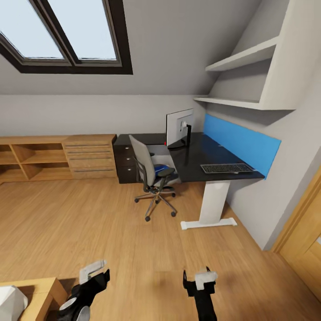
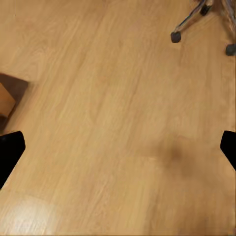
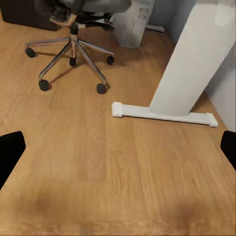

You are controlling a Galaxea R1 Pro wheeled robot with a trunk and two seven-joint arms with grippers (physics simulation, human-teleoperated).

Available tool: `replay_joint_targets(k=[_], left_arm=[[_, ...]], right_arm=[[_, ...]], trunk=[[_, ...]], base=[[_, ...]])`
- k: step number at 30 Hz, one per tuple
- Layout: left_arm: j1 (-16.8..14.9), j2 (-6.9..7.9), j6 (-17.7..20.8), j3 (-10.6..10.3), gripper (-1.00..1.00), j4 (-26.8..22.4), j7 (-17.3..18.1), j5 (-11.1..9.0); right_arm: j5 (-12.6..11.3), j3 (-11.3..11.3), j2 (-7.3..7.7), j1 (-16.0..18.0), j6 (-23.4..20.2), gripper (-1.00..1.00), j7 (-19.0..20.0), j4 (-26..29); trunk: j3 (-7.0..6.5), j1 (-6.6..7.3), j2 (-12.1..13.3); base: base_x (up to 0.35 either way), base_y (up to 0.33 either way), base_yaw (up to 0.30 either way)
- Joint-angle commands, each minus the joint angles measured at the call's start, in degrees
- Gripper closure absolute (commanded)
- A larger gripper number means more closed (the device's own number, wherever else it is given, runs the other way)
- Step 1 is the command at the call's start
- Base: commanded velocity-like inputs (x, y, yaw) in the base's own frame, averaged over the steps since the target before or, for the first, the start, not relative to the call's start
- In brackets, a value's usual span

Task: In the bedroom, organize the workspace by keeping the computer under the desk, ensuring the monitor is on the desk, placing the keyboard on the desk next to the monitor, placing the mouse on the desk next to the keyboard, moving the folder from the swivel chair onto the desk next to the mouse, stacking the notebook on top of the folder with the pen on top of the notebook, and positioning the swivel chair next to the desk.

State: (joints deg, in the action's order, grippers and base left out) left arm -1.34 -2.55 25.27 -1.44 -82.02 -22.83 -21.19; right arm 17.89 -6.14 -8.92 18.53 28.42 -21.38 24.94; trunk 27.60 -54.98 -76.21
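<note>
So the robot was parked out on the light wood floor [image 1: 89,214] of the attic bedroom, a fair way back from the black L-shaped desk [image 1: 209,156] tucked under the sloped ceiling. Both arms hung low in front of it. The left gripper [image 1: 94,273] had its fingers spread wide with nothing between them, just bare floorboards in its wrist camera, and the right gripper [image 1: 200,278] was the same deal: fingers [image 3: 11,152] apart, holding nothing.

On the desk, the monitor [image 1: 179,127] stood near the back corner with its white back toward the room. The keyboard [image 1: 226,168] lay well away from it, down at the near end of the desktop, close to the blue wall panel [image 1: 243,142]. The swivel chair [image 1: 149,171] sat pulled up at the desk's inner corner, right next to the black drawers [image 1: 125,162], and the blue folder [image 1: 161,170] was on its seat. Couldn't make out a mouse, notebook or pen from where I stood.

From the right wrist camera you could see the pale computer tower [image 3: 133,22] on the floor under the desk, just behind the chair's chrome base [image 3: 73,54] and beside the desk's white leg [image 3: 194,64].

Off to the left, low wooden shelving [image 1: 31,158] and a wooden chest of drawers [image 1: 90,156] ran along the wall under the skylight [image 1: 67,31].
</note>
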Motion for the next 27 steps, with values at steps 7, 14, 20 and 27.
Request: replay_joint_targets(k=[7, 14, 20, 27], left_arm=[[-0.2, -2.15, 1.6, -0.5, -1.0, 6.1, -1.2, -0.8], [-0.3, -7.15, 1.6, -5.8, -1.0, 3.5, -1.2, 0.2], [-0.3, -7.45, 1.8, -8.3, -1.0, 0.0, -1.1, 0.4], [-0.3, -6.57, 0.8, -12.7, -1.0, 3.0, -1.6, 0.7]], right_arm=[[-6.6, -0.1, -0.32, 0.7, -1.0, -1.0, -0.4, -2.4], [-7.1, 0.0, 0.43, 0.9, -1.0, -1.0, -0.4, -3.1], [-7.2, -0.1, 0.96, 0.9, -0.9, -1.0, -0.4, -5.8], [-7.2, -0.3, 0.93, 0.9, -0.9, -1.0, -0.4, -6.6]], trunk=[[1.33, -1.55, -2.9], [2.59, -3.08, -5.7], [3.66, -4.4, -8.1], [4.92, -5.94, -10.9]], base=[[0.0, 0.0, 0.0], [0.0, 0.0, 0.0], [0.0, 0.0, 0.0], [0.0, 0.0, 0.0]])
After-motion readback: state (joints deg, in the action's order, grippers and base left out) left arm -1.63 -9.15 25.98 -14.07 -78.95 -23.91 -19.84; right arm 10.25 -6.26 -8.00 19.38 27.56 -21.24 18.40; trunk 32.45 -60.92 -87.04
